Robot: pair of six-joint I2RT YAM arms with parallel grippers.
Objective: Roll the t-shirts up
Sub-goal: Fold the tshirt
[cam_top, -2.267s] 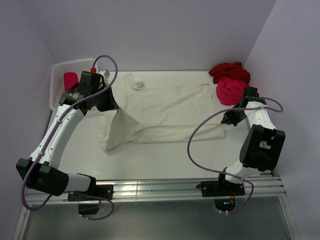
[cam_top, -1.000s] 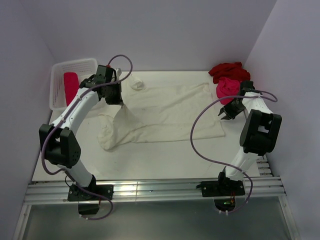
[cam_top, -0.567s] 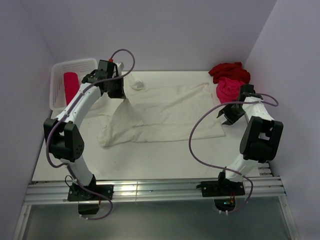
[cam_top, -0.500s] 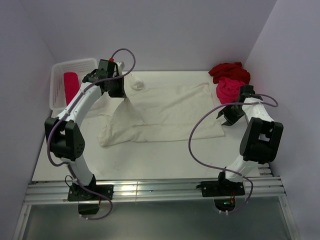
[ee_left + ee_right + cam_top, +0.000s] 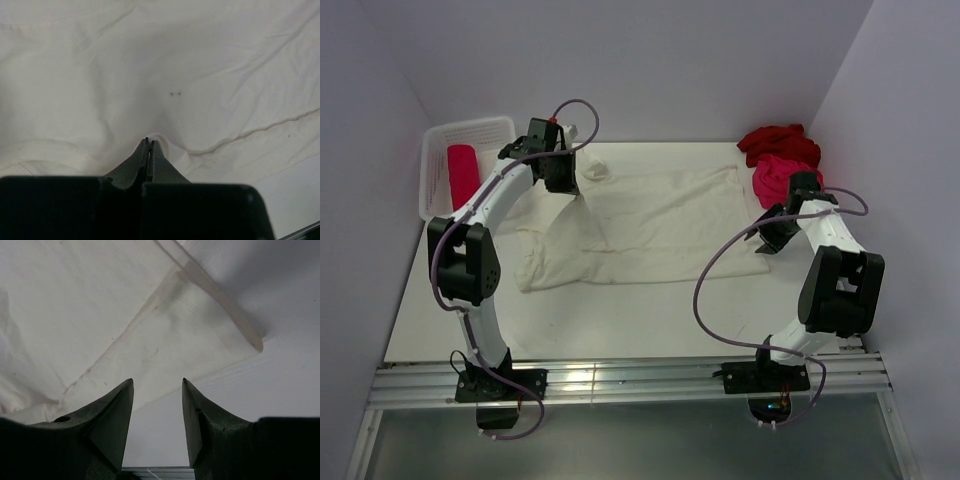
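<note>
**Thin pinch on one side, nothing held on the other**

Top view: the cream-white t-shirt [image 5: 650, 225] lies spread across the middle of the table [image 5: 620, 315]. Its far left part is drawn up into a peak under the left gripper [image 5: 563, 180]. The right gripper [image 5: 769, 238] hangs at the shirt's right edge, just beside the hot pink t-shirt [image 5: 778, 180], with the dark red t-shirt [image 5: 778, 143] behind it. The pink-red roll [image 5: 462, 175] sits in the basket [image 5: 470, 130]. A wide sweep by the right arm could drag the pink heap onto the cream cloth.

Left wrist view: the jaws are clenched on a small fold of cream cloth, with only the tips biting. So slight a hold may slip if the arm pulls hard. It may also take just the top layer, so the shirt bunches instead of lying flat for rolling.

Right wrist view: the jaws stand apart with nothing between them, above the shirt's hemmed corner and bare table. Closing from here could miss the edge or nip one layer only. With that side unheld, the left arm's pull would likely skew the cloth.
</note>
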